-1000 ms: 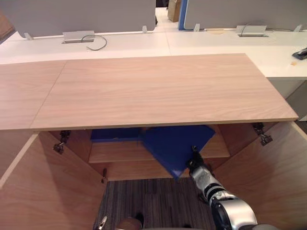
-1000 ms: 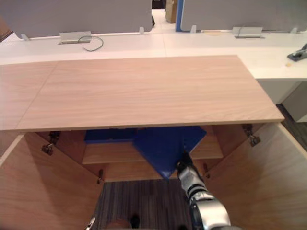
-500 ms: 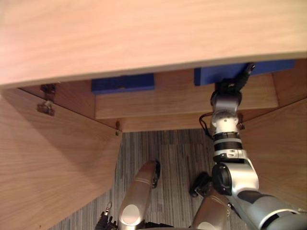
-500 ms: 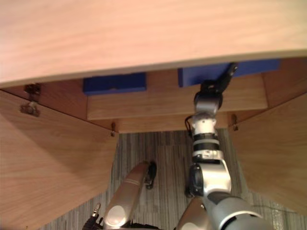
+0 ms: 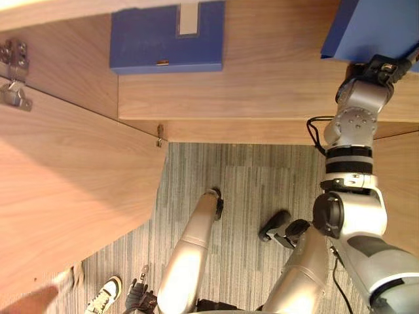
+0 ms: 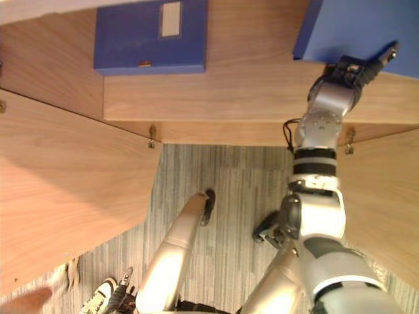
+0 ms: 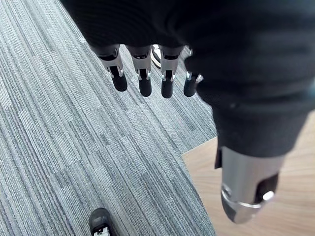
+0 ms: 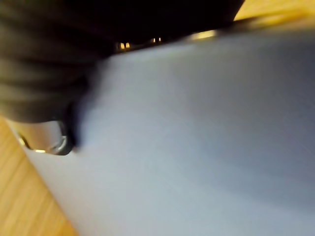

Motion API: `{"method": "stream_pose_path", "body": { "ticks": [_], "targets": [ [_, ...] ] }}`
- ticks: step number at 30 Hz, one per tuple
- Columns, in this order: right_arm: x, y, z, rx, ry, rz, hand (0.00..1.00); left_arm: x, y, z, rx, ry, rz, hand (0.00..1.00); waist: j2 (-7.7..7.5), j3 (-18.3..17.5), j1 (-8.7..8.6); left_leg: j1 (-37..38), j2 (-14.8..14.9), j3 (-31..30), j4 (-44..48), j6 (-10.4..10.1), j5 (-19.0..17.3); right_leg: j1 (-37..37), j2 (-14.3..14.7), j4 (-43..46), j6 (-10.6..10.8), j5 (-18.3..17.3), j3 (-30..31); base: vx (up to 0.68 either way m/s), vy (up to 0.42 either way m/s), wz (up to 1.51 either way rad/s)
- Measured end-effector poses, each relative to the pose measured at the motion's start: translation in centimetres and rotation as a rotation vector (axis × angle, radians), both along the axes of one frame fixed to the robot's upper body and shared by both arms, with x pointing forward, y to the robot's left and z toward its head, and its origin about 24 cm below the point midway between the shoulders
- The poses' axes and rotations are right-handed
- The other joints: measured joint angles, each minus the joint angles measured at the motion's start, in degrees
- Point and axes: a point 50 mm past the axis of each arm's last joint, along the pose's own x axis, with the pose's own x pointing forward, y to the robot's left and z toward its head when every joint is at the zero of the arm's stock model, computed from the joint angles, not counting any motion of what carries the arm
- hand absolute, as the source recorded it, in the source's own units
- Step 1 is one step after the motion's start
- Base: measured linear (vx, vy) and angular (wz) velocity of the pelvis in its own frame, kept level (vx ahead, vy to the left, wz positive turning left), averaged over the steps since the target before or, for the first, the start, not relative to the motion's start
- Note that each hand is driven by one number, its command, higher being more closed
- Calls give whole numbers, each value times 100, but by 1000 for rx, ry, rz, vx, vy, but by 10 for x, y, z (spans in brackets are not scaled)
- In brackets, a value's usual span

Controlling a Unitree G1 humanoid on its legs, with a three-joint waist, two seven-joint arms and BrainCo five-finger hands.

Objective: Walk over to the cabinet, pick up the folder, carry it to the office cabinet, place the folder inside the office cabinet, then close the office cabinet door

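- Two hands are in view. The right hand (image 6: 346, 70) is raised into the cabinet on a straightened arm.
- Right hand state: closed on the near edge of the folder (image 5: 380, 23). The thumb (image 8: 47, 140) lies on the folder's blue face. The fingers pass under the folder and are hidden.
- Folder position: directly beyond the right hand, touching it, with its flat face filling the space past the thumb in the right wrist view.
- Folder orientation: askew, with its near edge at an angle to the front edge of the shelf (image 5: 262, 85). It lies over the right end of the shelf. Contact between folder and shelf cannot be determined.
- Second folder (image 5: 163, 36): blue, lying flat and square on the left end of the same shelf, well apart from the held folder.
- Cabinet doors: both open. The left door (image 5: 65, 190) and the right door (image 6: 386, 196) swing out to either side of the shelf.
- Carpet (image 5: 242, 196): grey, striped, below the shelf and between the doors.
- Left hand (image 7: 145, 78): hangs low by the left door, above the carpet. Its fingers (image 7: 118, 73) are straight and its thumb (image 7: 246, 191) stands apart. It holds nothing.
- A person's shoe (image 5: 105, 297) stands on the carpet near the left hand.
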Motion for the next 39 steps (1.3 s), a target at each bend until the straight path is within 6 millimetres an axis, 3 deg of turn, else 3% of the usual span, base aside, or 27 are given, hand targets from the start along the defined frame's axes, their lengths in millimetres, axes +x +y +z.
{"method": "stream_pose_path", "body": {
  "ticks": [3, 6, 7, 11, 16, 25, 27, 30, 33, 39],
  "targets": [
    [1, -3, -3, -2, 26, -3, 100, 1, -1, 0, -1, -1, -3, 0, 1, 1, -17, -63, -84, -55, -102, -24, 71, -8, -83, -23, 2, -24, -101, 40, -14, 20],
    [1, -8, 8, -8, 28, -18, 100, 3, -1, 2, -11, -13, 11, 0, -7, 18, -18, -200, -169, -179, -241, -69, 189, -87, -132, -59, -3, -21, -208, 60, -10, 26],
    [1, -7, 14, -4, 24, -14, 0, 3, -1, 1, -25, -14, 33, 0, -12, 26, -21, -219, -183, -209, -299, -86, 228, -93, -156, -80, -5, -20, -267, 88, -17, 16],
    [2, 1, 29, -48, 4, 0, 0, 3, -1, 1, -44, -12, 80, 0, -24, 34, -21, -178, -224, -268, -520, -152, 358, -45, -183, -163, -9, -18, -360, 73, -18, 16],
    [-3, -5, 43, -57, -34, -23, 0, 7, 0, 0, -49, -9, 97, 0, -61, 55, -26, -14, -244, -356, -884, -189, 537, 150, -180, -382, -63, 15, -558, 56, -10, 11],
    [2, -1, 42, -76, -13, -16, 0, 19, 0, 0, -34, -16, 74, 0, -65, 55, -62, 133, -231, -505, -1484, -285, 893, 279, -81, -763, -231, 145, -785, 46, -12, 7],
    [4, 5, 42, -89, -8, -1, 0, 19, 0, 0, -33, -15, 74, 0, -65, 53, -69, 160, -148, -540, -1659, -297, 974, 365, 17, -988, -385, 267, -954, 65, -18, -7],
    [7, 4, 37, -81, 19, -1, 0, 19, 1, 0, -32, -15, 75, 0, -68, 51, -50, 403, -142, -601, -1989, -310, 1122, 626, 69, -1245, -394, 350, -1084, 52, -9, 9],
    [11, 21, 39, -76, 17, 44, 0, 19, 1, 0, -32, -14, 76, 0, -81, 32, -34, 557, -108, -580, -2326, -317, 1281, 700, 141, -1485, -425, 460, -1108, 10, -7, -1],
    [29, 39, 2, -128, 204, 105, 0, 21, 3, -2, -34, -2, 97, 0, -117, 5, -46, 667, -43, -596, -2694, -363, 1485, 770, 237, -1754, -476, 571, -1222, 22, -29, 2]
  ]
}}
